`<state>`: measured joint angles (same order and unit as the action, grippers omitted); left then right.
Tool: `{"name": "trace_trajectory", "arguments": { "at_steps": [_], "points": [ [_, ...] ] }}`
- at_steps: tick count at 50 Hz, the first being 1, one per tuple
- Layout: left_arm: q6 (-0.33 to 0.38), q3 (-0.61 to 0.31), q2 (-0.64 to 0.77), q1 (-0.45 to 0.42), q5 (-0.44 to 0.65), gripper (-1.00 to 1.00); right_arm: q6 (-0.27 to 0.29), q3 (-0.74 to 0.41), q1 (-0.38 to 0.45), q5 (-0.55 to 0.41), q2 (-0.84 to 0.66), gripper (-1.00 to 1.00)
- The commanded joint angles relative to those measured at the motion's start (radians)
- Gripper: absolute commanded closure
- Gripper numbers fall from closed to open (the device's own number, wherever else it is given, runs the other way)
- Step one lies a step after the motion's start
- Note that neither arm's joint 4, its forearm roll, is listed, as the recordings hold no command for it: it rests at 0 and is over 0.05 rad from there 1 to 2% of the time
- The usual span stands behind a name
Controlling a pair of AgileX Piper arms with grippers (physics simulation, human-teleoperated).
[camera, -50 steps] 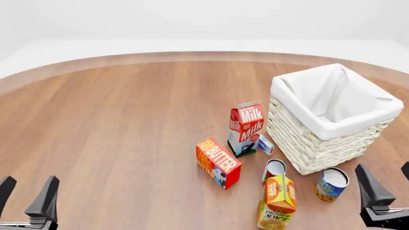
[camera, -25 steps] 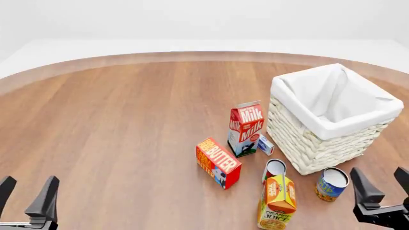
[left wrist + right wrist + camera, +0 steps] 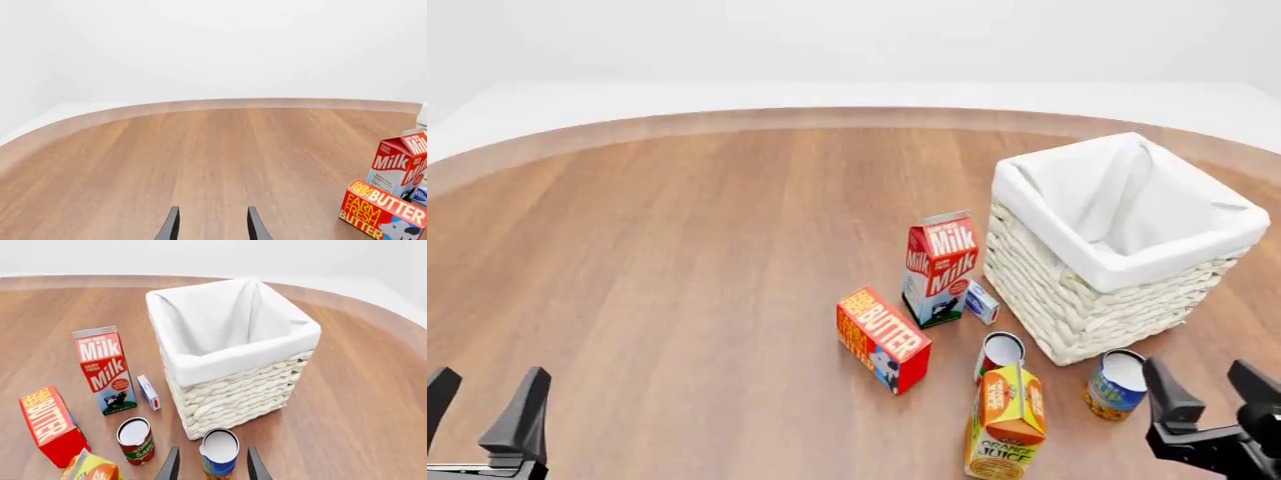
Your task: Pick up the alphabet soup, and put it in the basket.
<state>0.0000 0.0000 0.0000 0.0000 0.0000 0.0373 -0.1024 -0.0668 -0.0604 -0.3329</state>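
My right hand (image 3: 1204, 395) hangs open and empty just beside the alphabet soup (image 3: 1118, 384), which stands upright on the tabletop (image 3: 694, 250) close against the basket (image 3: 1121, 245). Its wrist view looks down on the can's silver lid between the fingers. My left hand (image 3: 481, 400), open and empty, waits well apart; only its wrist view catches the butter box (image 3: 380, 210) and milk carton (image 3: 400, 162) side-on.

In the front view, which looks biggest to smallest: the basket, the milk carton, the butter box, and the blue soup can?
1. basket
2. milk carton
3. butter box, close to the milk carton in apparent size, so those two are unsure
4. alphabet soup, partly hidden by the right hand
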Motion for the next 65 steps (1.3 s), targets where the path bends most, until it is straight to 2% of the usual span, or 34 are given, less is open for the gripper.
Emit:
{"name": "trace_trajectory", "arguments": {
  "at_steps": [1, 3, 13, 21, 28, 29, 31, 41, 43, 49, 50, 51, 65],
  "points": [
    [0.0, 0.0, 0.0, 0.0, 0.0, -1.0, -0.005, 0.025, -0.006, 0.049, -0.051, -1.0],
    [0.0, 0.0, 0.0, 0.0, 0.0, -1.0, -0.011, 0.045, -0.017, 0.095, -0.098, -1.0],
    [0.0, 0.0, 0.0, 0.0, 0.0, -1.0, -0.027, 0.062, -0.024, 0.144, -0.149, -1.0],
    [0.0, 0.0, 0.0, 0.0, 0.0, -1.0, -0.022, 0.083, -0.034, 0.227, -0.227, -1.0],
    [0.0, 0.0, 0.0, 0.0, 0.0, -1.0, -0.024, 0.086, -0.038, 0.235, -0.232, -1.0],
    [0.0, 0.0, 0.0, 0.0, 0.0, -1.0, -0.024, 0.1, -0.047, 0.278, -0.275, -1.0],
    [0.0, 0.0, 0.0, 0.0, 0.0, -1.0, -0.027, 0.102, -0.05, 0.293, -0.291, -1.0],
    [0.0, 0.0, 0.0, 0.0, 0.0, -1.0, -0.03, 0.102, -0.056, 0.318, -0.325, -1.0],
    [0.0, 0.0, 0.0, 0.0, 0.0, -1.0, -0.035, 0.102, -0.054, 0.354, -0.368, -1.0],
    [0.0, 0.0, 0.0, 0.0, 0.0, -1.0, -0.035, 0.102, -0.054, 0.355, -0.368, -1.0],
    [0.0, 0.0, 0.0, 0.0, 0.0, -1.0, -0.044, 0.102, -0.049, 0.447, -0.469, -1.0],
    [0.0, 0.0, 0.0, 0.0, 0.0, -1.0, -0.045, 0.102, -0.048, 0.473, -0.495, -1.0],
    [0.0, 0.0, 0.0, 0.0, 0.0, -1.0, -0.056, 0.102, -0.039, 0.56, -0.591, -1.0]
  ]
}}
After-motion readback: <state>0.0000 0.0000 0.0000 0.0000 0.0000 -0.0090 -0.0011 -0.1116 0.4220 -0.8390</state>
